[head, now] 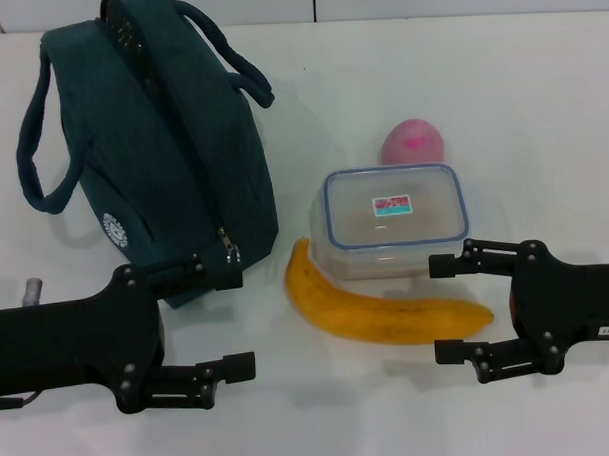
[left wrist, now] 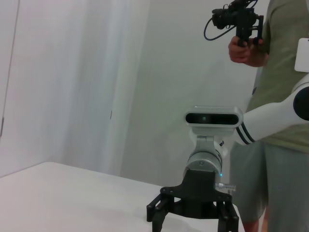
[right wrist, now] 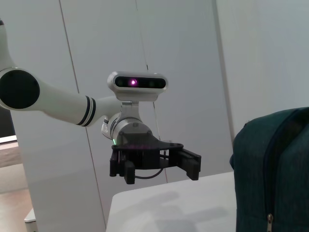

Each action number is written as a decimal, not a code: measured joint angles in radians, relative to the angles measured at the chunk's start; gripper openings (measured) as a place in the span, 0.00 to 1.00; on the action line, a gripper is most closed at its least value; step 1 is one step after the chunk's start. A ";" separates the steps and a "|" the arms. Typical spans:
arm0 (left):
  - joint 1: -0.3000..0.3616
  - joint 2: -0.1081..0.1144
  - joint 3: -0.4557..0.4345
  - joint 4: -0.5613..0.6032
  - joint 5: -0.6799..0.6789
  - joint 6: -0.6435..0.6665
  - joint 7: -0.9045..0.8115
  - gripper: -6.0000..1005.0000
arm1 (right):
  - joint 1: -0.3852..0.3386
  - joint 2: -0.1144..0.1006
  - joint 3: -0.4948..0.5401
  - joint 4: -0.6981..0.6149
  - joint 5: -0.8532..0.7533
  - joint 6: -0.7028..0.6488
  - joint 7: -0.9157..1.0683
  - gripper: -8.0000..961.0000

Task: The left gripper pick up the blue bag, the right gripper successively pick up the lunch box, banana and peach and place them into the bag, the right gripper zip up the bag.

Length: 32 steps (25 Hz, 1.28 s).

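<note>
Grippers first: left gripper [head: 226,324] spread wide and holding nothing, well above the white table [head: 540,90], top finger just touching or just short of the near end of the large dark teal fabric lunch bag [head: 152,153]. Right gripper [head: 447,308] also spread wide and empty, with the tip of the long curved yellow-orange banana [head: 388,313] sitting between its fingers, though not pinched.

Progress-wise, basically zero. Bag not lifted, lying on the table just beyond the left gripper, zipper ring pull [head: 228,253] at the near end, zip looking closed as far as can be told. So nothing visibly inside, can't see the lining at all.

Just past the right gripper's top finger: clear rectangular plastic lunch box [head: 394,217] with blue-rimmed lid and a small red and teal sticker, lid on, looks empty through the plastic. Small pink rounded peach [head: 414,142] right behind it, farther out. Banana lies along the box's near side.

Still to do, by the look of it: everything. Bag lift, box, banana, peach, then zipping.
</note>
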 joint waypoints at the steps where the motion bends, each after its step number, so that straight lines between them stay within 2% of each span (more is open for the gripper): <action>1: 0.000 0.000 0.000 0.000 0.000 0.000 0.000 0.86 | 0.001 0.000 0.000 0.000 0.000 0.000 0.000 0.88; 8: 0.003 0.000 -0.004 -0.003 -0.004 0.001 0.000 0.86 | 0.004 0.000 0.000 0.000 -0.001 0.001 0.000 0.88; 16: 0.002 -0.001 -0.081 -0.020 -0.045 0.010 -0.013 0.86 | 0.005 -0.002 0.000 0.000 0.003 0.013 0.001 0.88; 18: -0.003 -0.001 -0.135 -0.021 -0.062 0.010 -0.047 0.86 | 0.005 -0.002 0.000 0.000 0.005 0.021 0.001 0.88; 25: -0.058 -0.001 -0.422 -0.015 -0.082 -0.007 -0.233 0.86 | 0.006 0.002 0.000 0.000 0.005 0.043 0.001 0.88; 28: -0.091 0.016 -0.507 0.011 -0.084 -0.049 -0.350 0.86 | 0.005 0.004 0.013 0.000 0.006 0.045 0.001 0.88; 32: -0.129 0.057 -0.504 0.096 -0.053 -0.137 -0.520 0.86 | 0.000 0.005 0.027 0.001 0.013 0.047 -0.003 0.88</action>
